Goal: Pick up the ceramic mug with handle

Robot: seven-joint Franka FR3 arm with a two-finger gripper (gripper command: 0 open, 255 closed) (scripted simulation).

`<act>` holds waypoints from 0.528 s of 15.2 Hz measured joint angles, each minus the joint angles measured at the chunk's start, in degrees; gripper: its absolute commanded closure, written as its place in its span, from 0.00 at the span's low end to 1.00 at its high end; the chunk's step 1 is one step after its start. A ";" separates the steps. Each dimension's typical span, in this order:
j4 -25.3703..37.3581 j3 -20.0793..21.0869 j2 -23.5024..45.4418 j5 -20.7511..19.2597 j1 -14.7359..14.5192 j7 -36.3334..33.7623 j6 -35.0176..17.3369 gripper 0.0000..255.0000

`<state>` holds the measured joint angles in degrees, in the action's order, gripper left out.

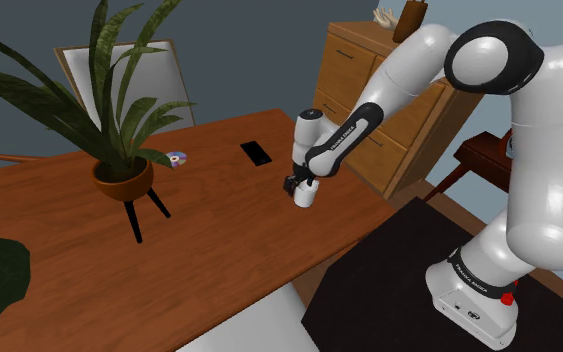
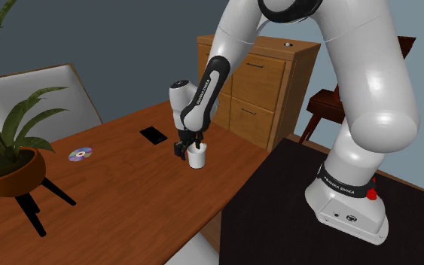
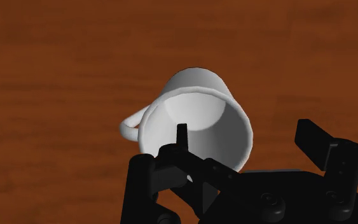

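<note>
Mug [image 1: 305,194] stands upright on the table [image 1: 199,250], near the corner closest to the stand [image 1: 474,300] and set in from both edges that meet there. We judge it not yet lifted.

**Step in hand: closing on the mug**

1. The gripper [image 1: 295,186] is at the mug, pointing down. In the wrist view one finger [image 3: 182,135] hangs over the mug's opening and the other finger [image 3: 320,145] stands outside the wall. The fingers are apart, and we see no contact with the mug.
2. We would grip the wall itself, one finger inside and one outside, on the side away from the handle [image 3: 130,124].
3. We would lower the fingers far enough past the rim that the pads bear on the wall rather than on the lip. A shallow grip may let the mug swing or slip.
4. We would close slowly. The outer finger sits nearer the wall than the inner one, so a fast close may push the mug sideways across the table.
5. We would lift straight up and keep the mug level.

**Arm pose**

The arm [image 1: 419,75] rises from the stand to a high shoulder. It then slopes down across the table's near corner. The wrist bends to aim the gripper almost straight down at the mug.
</note>
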<state>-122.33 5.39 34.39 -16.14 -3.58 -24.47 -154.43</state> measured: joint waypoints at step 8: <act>1.15 -0.65 2.79 -0.58 -0.57 -0.56 -1.69 1.00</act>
<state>-121.17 4.74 37.18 -16.73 -4.15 -25.03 -156.12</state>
